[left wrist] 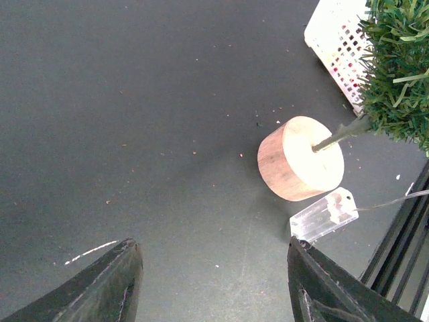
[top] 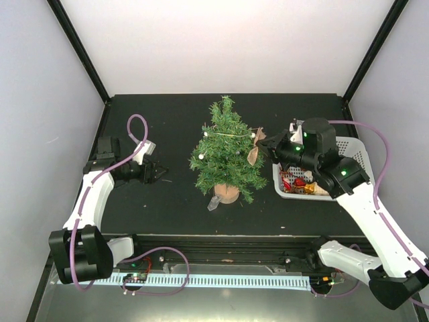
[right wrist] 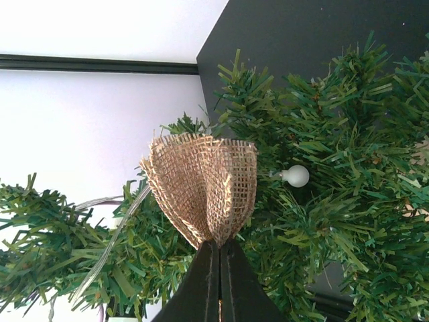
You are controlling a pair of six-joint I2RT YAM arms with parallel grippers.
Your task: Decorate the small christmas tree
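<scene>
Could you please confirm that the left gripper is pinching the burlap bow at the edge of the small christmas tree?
Not quite: it is the right gripper that is pinching the burlap bow at the edge of the small christmas tree, as the right wrist view shows. The left gripper stands open and empty over the table.

On the black surface [top: 167,208] stands the small christmas tree [top: 224,151], a clear box [top: 214,203] beside its base. A white basket [top: 358,151] sits at 3 o'clock.
</scene>
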